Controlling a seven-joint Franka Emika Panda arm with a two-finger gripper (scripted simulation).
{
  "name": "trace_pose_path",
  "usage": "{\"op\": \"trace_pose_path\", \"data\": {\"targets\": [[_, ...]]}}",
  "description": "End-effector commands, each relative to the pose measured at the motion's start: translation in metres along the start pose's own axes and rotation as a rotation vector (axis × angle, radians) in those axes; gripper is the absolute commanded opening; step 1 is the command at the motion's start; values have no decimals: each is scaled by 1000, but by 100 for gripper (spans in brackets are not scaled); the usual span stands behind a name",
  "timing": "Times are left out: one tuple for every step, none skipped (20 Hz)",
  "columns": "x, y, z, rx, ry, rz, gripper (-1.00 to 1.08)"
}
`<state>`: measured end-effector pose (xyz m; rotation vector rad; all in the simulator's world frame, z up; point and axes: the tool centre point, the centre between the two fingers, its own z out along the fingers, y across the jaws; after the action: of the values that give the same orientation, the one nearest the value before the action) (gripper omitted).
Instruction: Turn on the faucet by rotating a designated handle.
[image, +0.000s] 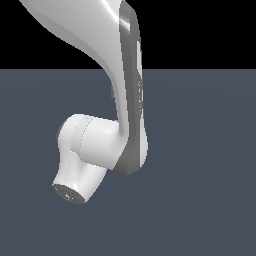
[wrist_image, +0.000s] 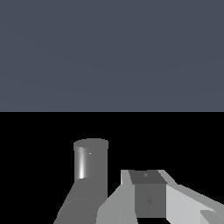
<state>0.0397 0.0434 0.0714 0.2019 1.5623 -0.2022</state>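
The big white and grey robot arm (image: 125, 100) fills the middle of the exterior view, bent over a flat dark blue-grey floor (image: 210, 200). No tap shows in that view.

In the wrist view, a small grey metal cylinder (wrist_image: 91, 164) stands upright, with a thicker grey tube (wrist_image: 76, 208) joined to its lower end. This looks like part of the faucet, but I cannot tell which part. Just beside it sits the pale grey blocky claw (wrist_image: 148, 197). I cannot tell if the claw is released or clenched.

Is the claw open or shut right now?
Cannot tell. The exterior view shows only the arm; the wrist view shows one light finger beside a grey cylinder, no gap visible.
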Motion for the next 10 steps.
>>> {"op": "trace_pose_path", "data": {"targets": [[-7, 3, 0, 0, -1, 1, -100], [-12, 4, 0, 0, -1, 1, -100], [-16, 5, 0, 0, -1, 1, -100], [-20, 7, 0, 0, -1, 1, -100], [-24, 8, 0, 0, -1, 1, -100], [-28, 10, 0, 0, -1, 1, -100], [-33, 11, 0, 0, -1, 1, -100], [-37, 13, 0, 0, -1, 1, -100], [-41, 14, 0, 0, -1, 1, -100], [-41, 14, 0, 0, -1, 1, -100]]}}
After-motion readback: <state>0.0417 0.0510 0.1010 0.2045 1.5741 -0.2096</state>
